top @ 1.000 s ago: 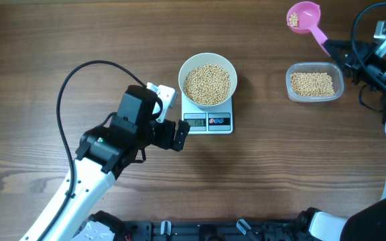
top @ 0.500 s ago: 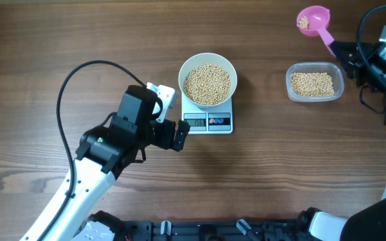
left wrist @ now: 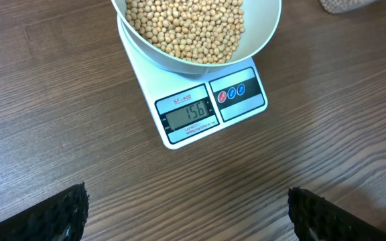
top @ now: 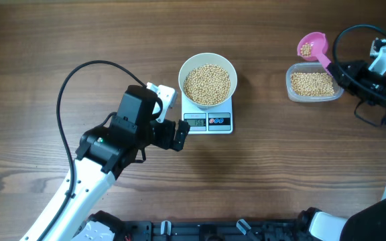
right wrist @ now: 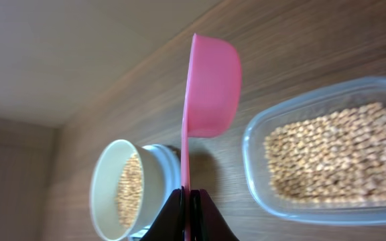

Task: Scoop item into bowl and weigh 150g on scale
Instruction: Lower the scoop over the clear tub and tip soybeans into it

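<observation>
Now, the beans [top: 207, 84]: most of them sit in a heap in the white bowl [top: 182, 75] in the middle of the table [top: 280, 174]; more lie in the clear tub [top: 289, 87] on the right, and a few ride in the pink scoop [top: 311, 47]
How the beans feel: small, hard and round, so I think they roll and bounce away if they spill; one is very light, but a bowlful has some weight
Bowl: it stands right on top of the scale [left wrist: 210, 107]; it looks smooth and stiff, so the rim is the best place to hold, and it could slip
Scale: its little window shows 156, a bit more than the task wants, so I think a few beans must come out; it looks light and a push would change the number
Scoop: thin, stiff plastic with a long handle; its cup hangs at the far edge of the tub, well apart from the bowl; it has to stay flat or the beans roll out
Right gripper [top: 338, 69]: pinched tight on the end of the scoop handle, a good place to hold
Left gripper [left wrist: 189, 217]: jaws spread wide with nothing in them, just near and left of the scale, not touching it
</observation>
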Tool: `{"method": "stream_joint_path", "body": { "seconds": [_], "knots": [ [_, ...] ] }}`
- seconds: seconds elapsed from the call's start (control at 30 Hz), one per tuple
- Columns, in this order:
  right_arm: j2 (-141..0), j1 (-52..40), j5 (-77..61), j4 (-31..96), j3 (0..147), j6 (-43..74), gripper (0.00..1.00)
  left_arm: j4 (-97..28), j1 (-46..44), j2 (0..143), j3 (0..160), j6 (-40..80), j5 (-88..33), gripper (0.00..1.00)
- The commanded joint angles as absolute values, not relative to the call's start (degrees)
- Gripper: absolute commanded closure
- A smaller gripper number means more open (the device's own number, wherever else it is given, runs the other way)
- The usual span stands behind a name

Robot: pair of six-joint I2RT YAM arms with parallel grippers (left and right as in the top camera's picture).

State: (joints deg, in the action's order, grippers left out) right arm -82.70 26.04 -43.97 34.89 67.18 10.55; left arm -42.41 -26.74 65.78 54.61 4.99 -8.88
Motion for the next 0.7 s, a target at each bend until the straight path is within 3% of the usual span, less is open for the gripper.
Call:
{"method": "stream_joint_path", "body": {
  "seconds": [0.0, 0.07, 0.4, 0.67],
  "knots": [
    [-81.49, 26.22, -33.04, 35.73, 68.25, 1.89, 0.96, -42.24, -26.89, 66.0, 54.85, 3.86, -9.39, 0.0],
    [-81.49, 26.22, -25.23, 37.69, 68.25, -1.5, 0.96, -42.24, -26.89, 66.0, 54.85, 3.86, -9.39, 0.0],
    [-81.49, 26.02, -23.31, 43.7, 68.25, -12.19, 0.96, -42.26, -26.89, 66.0, 54.85, 3.86, -9.39, 0.0],
    [-81.49, 18.31, -8.43, 43.57, 68.25, -24.67, 0.96, -42.24, -26.89, 66.0, 54.85, 3.86, -9.39, 0.0]
  ]
}}
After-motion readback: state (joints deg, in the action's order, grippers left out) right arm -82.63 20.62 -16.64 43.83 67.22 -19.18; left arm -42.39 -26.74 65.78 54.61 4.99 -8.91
